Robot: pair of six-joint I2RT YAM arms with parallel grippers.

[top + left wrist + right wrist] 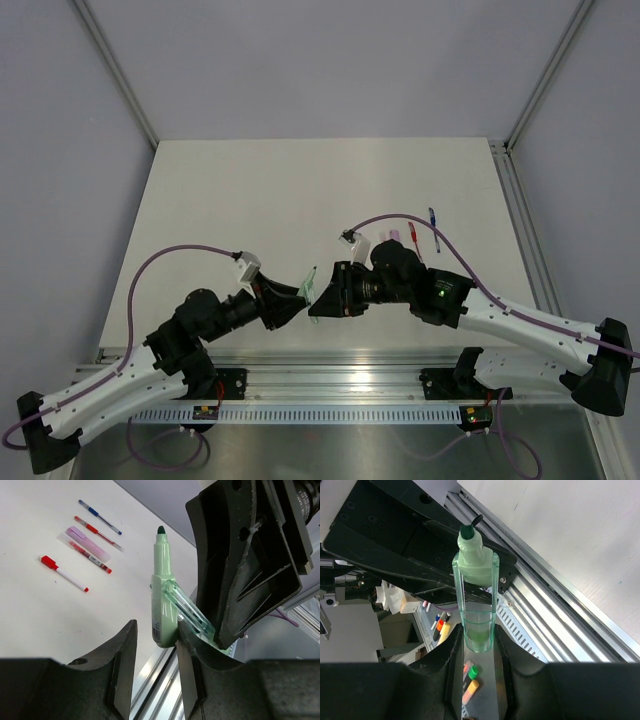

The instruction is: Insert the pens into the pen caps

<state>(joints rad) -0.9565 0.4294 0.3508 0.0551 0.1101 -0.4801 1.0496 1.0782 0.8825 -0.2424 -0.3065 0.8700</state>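
One cap (476,605), pinched in the right pincer (476,636), is leaning slantwise on the pen (161,600) below its tip; the left pincer (156,626) is gaping around the pen's base.

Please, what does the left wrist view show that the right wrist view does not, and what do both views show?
Only the left wrist view shows pens lying on the white table: a blue pen, two red pens, a pink highlighter and a red-capped white pen. Only the right wrist view shows a few coloured markers lower down, between the fingers. Both show the pale green marker, dark tip up, together with the clear green cap that the right end effector is closed on.
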